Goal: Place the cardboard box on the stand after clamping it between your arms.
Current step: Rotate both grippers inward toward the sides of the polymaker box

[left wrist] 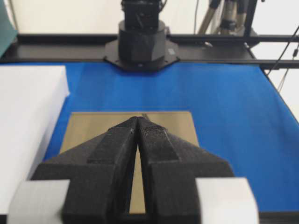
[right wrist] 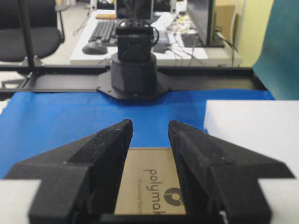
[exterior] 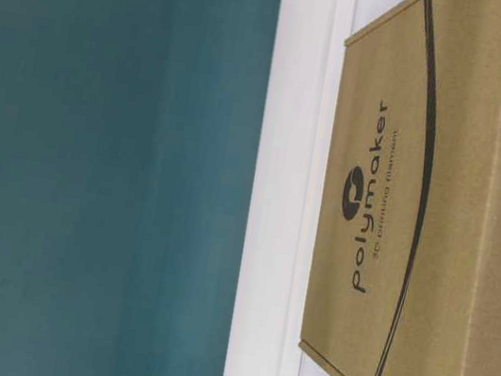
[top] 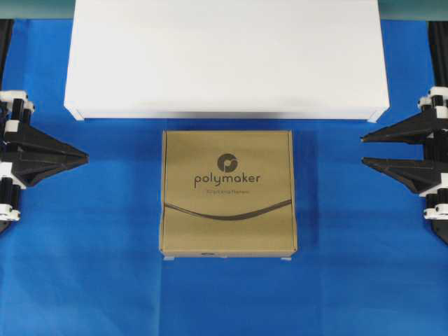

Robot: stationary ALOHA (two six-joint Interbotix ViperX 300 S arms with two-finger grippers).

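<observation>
So nothing's been clamped yet, this is the very start. The left gripper (top: 85,159) sits at the far left edge of the overhead view with its pointed fingers pinched together to a tip, nothing in them. The right gripper (top: 364,150) at the far right edge has its two fingers standing a bit apart, a narrow gap, also empty. Both are well apart from the cardboard box (top: 228,194), which lies flat in the middle of the frame on the blue cloth (top: 105,280), just below the stand (top: 225,59) and seemingly not touching it, though the table-level view is too tight to be sure.

Next move, I'd say: both arms swing inward and press the box's left and right sides, then lift it up onto the stand.

Box is matte brown cardboard, squarish and flat, dark logo and a curved line. Stand is plain white, smooth, wide and low. Fingers look like rough black wedges
</observation>
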